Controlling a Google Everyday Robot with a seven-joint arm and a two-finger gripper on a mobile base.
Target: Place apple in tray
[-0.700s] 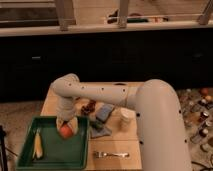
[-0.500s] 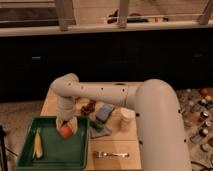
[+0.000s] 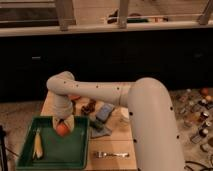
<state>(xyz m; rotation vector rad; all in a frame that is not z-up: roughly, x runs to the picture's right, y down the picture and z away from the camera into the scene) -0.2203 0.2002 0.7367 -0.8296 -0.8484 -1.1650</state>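
Observation:
The apple point(image 3: 62, 129), small and orange-red, is in the far part of the dark green tray point(image 3: 60, 152), just inside its back rim. My gripper point(image 3: 63, 122) hangs at a tilt over the tray, right on top of the apple, at the end of the white arm point(image 3: 100, 92). A long yellow corn-like object point(image 3: 37, 144) lies in the tray's left side.
The tray sits on the left front of a wooden table point(image 3: 112, 162). Behind and right of it lie a blue-grey packet point(image 3: 105, 112), a blue-grey cloth point(image 3: 97, 129), a dark snack item point(image 3: 89, 106) and a white cup point(image 3: 125, 117). A fork point(image 3: 112, 154) lies at the front.

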